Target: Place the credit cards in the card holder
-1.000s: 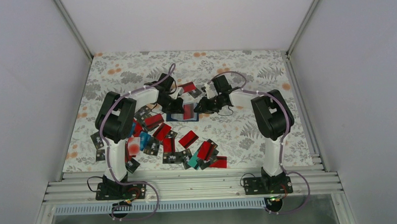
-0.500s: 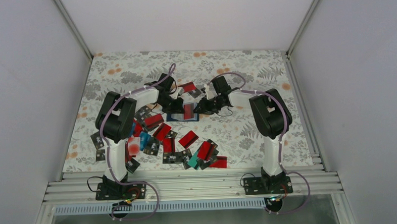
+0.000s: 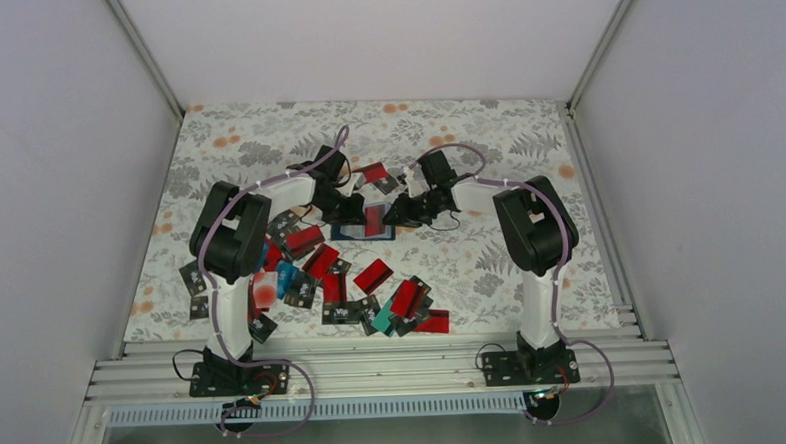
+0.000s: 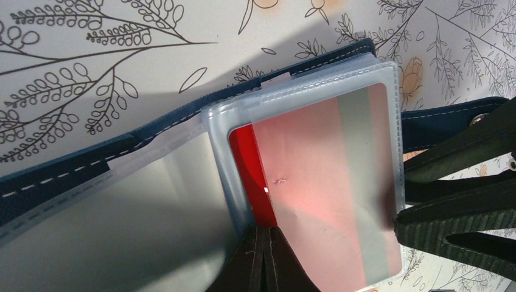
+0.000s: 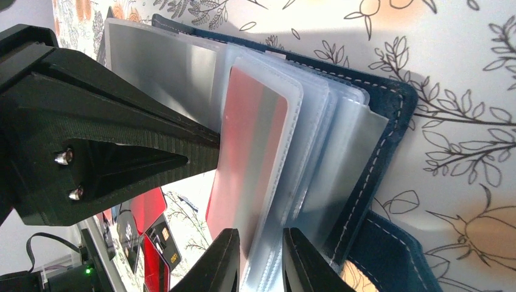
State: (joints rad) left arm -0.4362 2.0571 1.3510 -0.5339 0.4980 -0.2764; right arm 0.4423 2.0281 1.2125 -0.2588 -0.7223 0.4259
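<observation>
The card holder (image 3: 361,231) lies open on the tabletop (image 3: 525,136) between both claws, the right claw (image 5: 264,240) clamped on the edge of its clear sleeves (image 5: 316,152), the left claw (image 4: 266,230) pressed together against a red credit card (image 4: 248,176) partly inside one sleeve, and other credit cards (image 3: 371,276) scattered mostly in front of them.

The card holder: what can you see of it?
The card holder lies open on the table: a navy cover with white stitching, a snap tab and clear plastic sleeves. One sleeve holds a red card with a grey stripe. The left fingers, shut, touch that card's edge; the right fingers pinch several sleeves.
</observation>
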